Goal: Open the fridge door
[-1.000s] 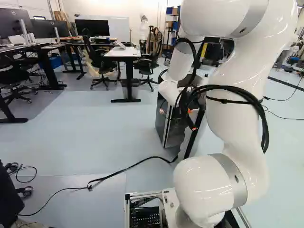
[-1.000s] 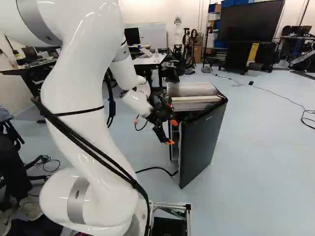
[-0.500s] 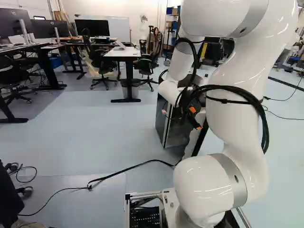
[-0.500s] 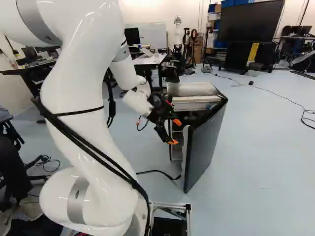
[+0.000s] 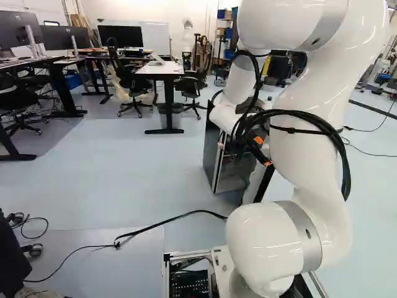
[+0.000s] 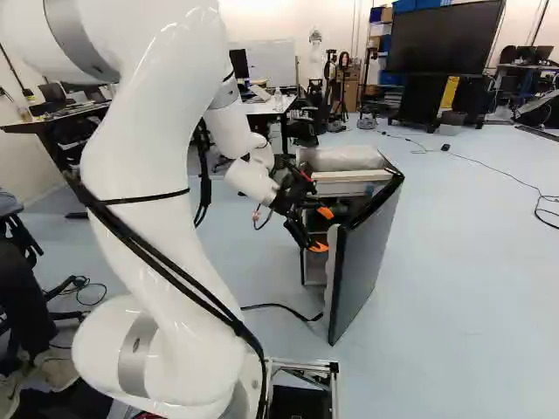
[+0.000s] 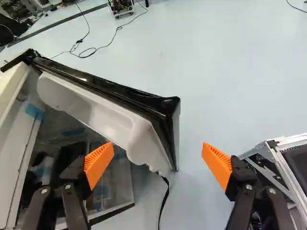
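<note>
**One fridge door (image 6: 371, 262) ajar, two fingers spread wide**

We've got a single boxy fridge (image 6: 345, 159) ahead of our arm (image 6: 162, 201), right of the middle in the right base view, its one flat, dark door standing out at an angle from the body! Up close, we see glossy black edging and a smooth, white moulded liner (image 7: 96, 108) with rounded corners.

Our gripper (image 6: 321, 230) is open at the door's inner side, holding nothing: two black, jointed fingers, two wedge-shaped orange pads (image 7: 98, 163) with fine ribs. In the wrist view, the door's free edge shows ahead, between them, the liner close to one pad; whether they touch, we can't tell.

Behind that pad, we spot blue tape (image 7: 34, 111) on the pale inner wall, and one thin black cable (image 7: 164, 196) on the smooth, pale floor (image 7: 230, 62).
</note>
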